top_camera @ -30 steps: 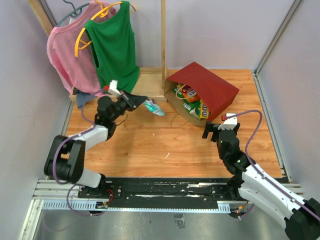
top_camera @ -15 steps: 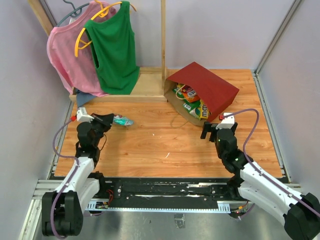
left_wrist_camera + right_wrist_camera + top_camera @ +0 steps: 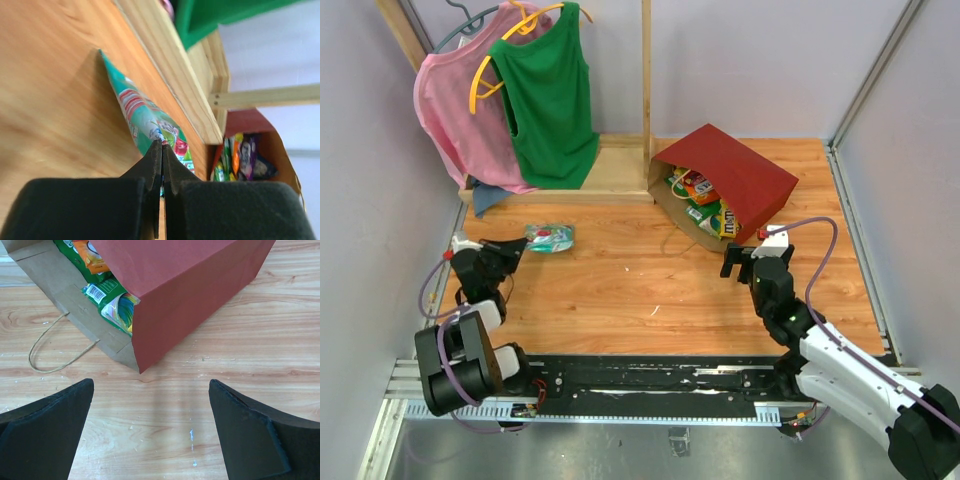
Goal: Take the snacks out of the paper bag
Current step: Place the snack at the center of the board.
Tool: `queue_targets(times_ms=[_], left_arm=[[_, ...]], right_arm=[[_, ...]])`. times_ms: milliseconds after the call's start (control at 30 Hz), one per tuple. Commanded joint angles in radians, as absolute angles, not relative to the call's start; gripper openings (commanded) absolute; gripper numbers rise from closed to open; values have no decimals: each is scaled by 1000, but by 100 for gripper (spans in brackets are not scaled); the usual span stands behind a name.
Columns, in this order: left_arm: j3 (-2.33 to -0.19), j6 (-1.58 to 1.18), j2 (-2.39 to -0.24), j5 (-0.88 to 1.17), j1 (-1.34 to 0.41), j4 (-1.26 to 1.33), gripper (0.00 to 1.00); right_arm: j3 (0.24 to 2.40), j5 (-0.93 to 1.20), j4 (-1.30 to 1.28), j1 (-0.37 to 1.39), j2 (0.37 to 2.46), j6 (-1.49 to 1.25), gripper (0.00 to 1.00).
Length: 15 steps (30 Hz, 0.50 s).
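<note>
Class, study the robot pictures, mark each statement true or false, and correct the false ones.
1. The red paper bag lies on its side on the wooden table. True.
2. The bag is empty. False: several snack packets show inside its open mouth.
3. The right fingers are spread wide with nothing between them. True.
4. The left fingers are wide open. False: they are shut together.
5. The green packet lies to the right of the bag. False: it lies to the bag's left, by the left fingers.
</note>
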<state>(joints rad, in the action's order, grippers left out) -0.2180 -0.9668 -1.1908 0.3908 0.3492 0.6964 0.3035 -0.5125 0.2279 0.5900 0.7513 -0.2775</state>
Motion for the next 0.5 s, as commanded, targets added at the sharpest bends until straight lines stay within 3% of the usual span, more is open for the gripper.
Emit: queue_targets(times_ms=[0, 233, 467], left_arm=[[-132, -1005, -1152, 420, 512, 763, 1], [-91, -975, -1061, 304, 625, 659, 1], [-120, -1004, -1215, 334, 708, 720, 1]], right_arm=[[315, -513, 250, 601, 742, -279, 100], [319, -495, 253, 600, 758, -286, 100], [318, -495, 245, 601, 743, -286, 100]])
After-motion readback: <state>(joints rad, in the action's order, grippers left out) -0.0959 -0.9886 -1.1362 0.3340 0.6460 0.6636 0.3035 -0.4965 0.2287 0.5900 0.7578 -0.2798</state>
